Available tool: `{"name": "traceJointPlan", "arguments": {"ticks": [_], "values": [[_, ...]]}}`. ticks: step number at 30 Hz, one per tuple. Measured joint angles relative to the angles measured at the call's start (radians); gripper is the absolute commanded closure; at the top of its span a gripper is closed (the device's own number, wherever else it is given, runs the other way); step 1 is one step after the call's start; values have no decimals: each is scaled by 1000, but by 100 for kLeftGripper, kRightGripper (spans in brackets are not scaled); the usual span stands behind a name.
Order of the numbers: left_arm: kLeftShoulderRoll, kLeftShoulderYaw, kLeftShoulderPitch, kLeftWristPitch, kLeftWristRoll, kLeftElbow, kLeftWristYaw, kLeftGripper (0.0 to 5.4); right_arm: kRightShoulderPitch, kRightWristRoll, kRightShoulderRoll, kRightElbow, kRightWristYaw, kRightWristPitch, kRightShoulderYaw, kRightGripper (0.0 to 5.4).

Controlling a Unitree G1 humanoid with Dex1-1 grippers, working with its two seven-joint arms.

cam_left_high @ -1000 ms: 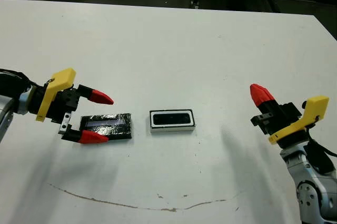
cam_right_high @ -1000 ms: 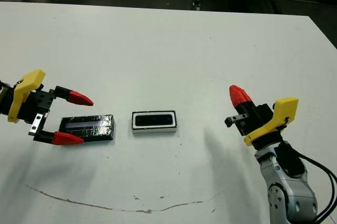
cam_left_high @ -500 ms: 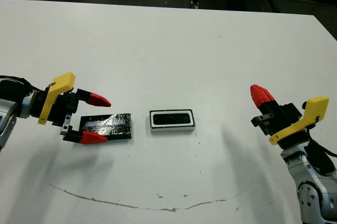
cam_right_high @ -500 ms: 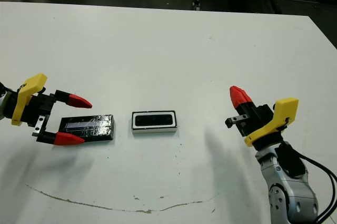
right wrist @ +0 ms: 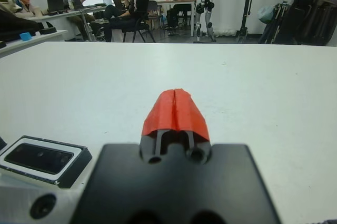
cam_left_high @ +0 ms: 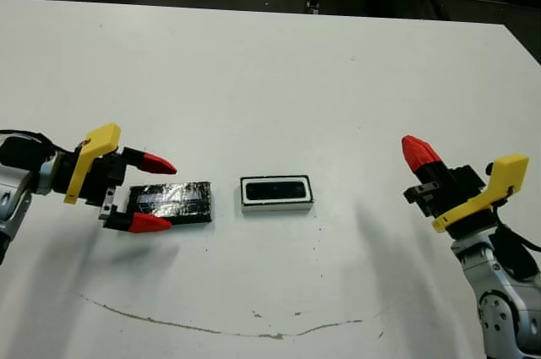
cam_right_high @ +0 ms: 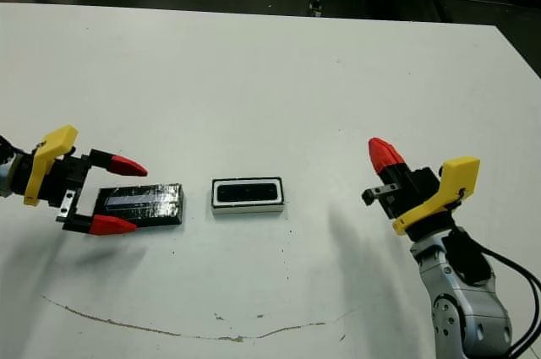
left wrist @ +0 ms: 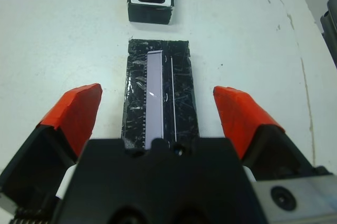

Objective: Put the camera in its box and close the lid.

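Crinkled shiny black lid, flat slab, white-lined rectangular box beside

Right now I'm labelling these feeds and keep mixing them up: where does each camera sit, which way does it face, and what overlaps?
Head stereo pair: looks forward and down at the white table; shows left gripper open beside the lid, the box holding the camera, and right gripper shut.
Left wrist: looks along its spread fingers over the lid toward the box.
Right wrist: looks along its closed fingers across the table toward seated people.
Shared: the box shows in every view.
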Motion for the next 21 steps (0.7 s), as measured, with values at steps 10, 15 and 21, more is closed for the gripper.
{"name": "traceJointPlan", "arguments": {"ticks": [10,15,21], "values": [[-4,-3,0,20,36,3,25,0,1,1,-2,0,2,0,0,539],[-4,-3,0,126,46,-33,65,0,2,1,-2,0,2,0,0,539],[-2,6,27,193,45,-97,107,21,2,1,-2,0,2,0,0,540]]}}
